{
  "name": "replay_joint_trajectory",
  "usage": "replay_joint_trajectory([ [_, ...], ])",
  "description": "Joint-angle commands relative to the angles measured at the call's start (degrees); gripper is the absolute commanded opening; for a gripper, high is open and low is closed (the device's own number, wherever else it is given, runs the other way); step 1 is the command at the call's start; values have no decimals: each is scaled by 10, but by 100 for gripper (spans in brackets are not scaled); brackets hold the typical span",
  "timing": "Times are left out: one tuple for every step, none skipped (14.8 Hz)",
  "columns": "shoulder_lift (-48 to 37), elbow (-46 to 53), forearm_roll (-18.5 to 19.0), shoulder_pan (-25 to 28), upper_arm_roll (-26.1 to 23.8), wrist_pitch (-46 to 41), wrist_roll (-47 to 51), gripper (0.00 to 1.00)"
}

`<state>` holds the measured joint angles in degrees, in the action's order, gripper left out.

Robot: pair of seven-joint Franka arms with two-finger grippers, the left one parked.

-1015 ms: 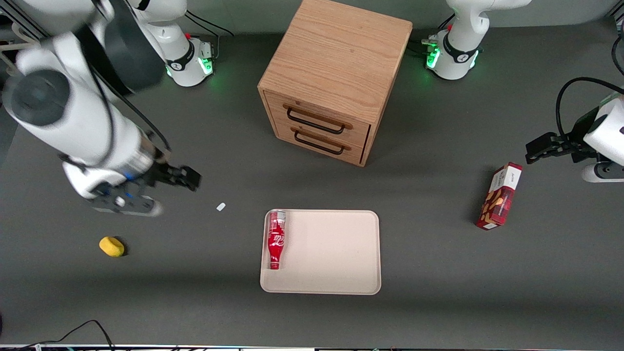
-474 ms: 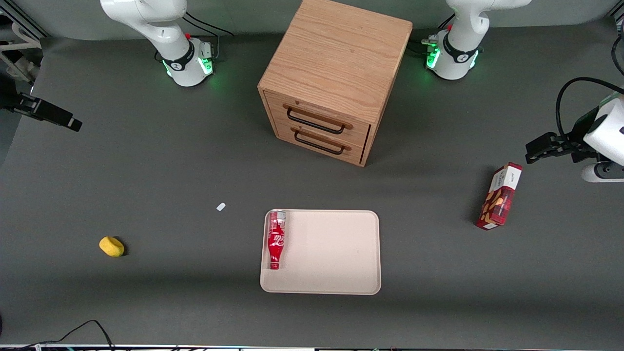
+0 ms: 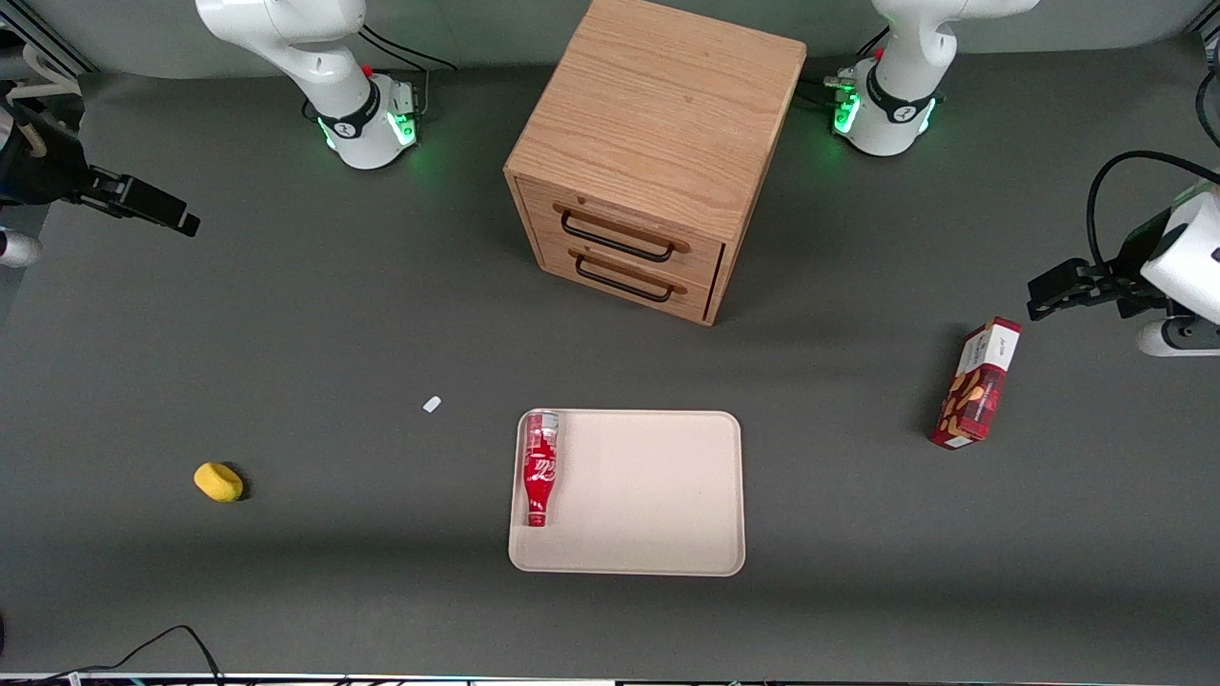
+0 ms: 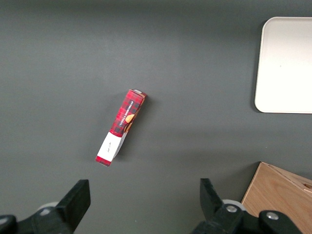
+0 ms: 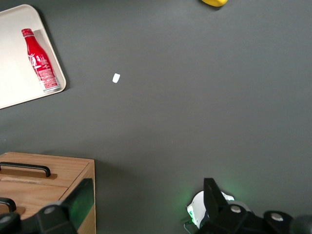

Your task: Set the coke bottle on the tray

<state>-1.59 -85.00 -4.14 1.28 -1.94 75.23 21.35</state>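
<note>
Lying on its side in the tray (image 3: 658, 495), the coke bottle (image 3: 539, 468) is resting along the tray's short edge that faces the working arm's end of the dark grey tabletop (image 3: 381, 591), its silvery base toward the wooden drawer cabinet (image 3: 658, 152) and its red cap pointing toward the front camera. The gripper (image 3: 157, 210) is hanging high above the working arm's end of the tabletop, well apart from the tray and the bottle, and its jaws are standing wide apart with nothing between them, as the right wrist view is showing. That same view is looking down on the coke bottle (image 5: 41, 60) in the tray (image 5: 14, 87), a small white scrap (image 5: 116, 78) on the bare surface, and a corner of the cabinet (image 5: 46, 195). The white scrap (image 3: 432, 404) is sitting near the tray, toward the working arm's end, and a yellow lump (image 3: 218, 482) is lying farther out toward that end. A red-and-white snack box (image 3: 976, 384) is lying toward the parked arm's end of the tabletop, well apart from the tray. The cabinet is standing farther from the front camera than the tray, its two drawers closed.
</note>
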Motion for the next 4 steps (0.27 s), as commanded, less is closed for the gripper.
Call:
replay_joint_trajectory([
  [-13,-15,-7,5,4,4,7,100],
  [-11,-7,-3,5,3,4,6,100],
  [-5,1,-3,5,3,4,7,100],
  [-3,5,-3,4,5,4,6,100],
])
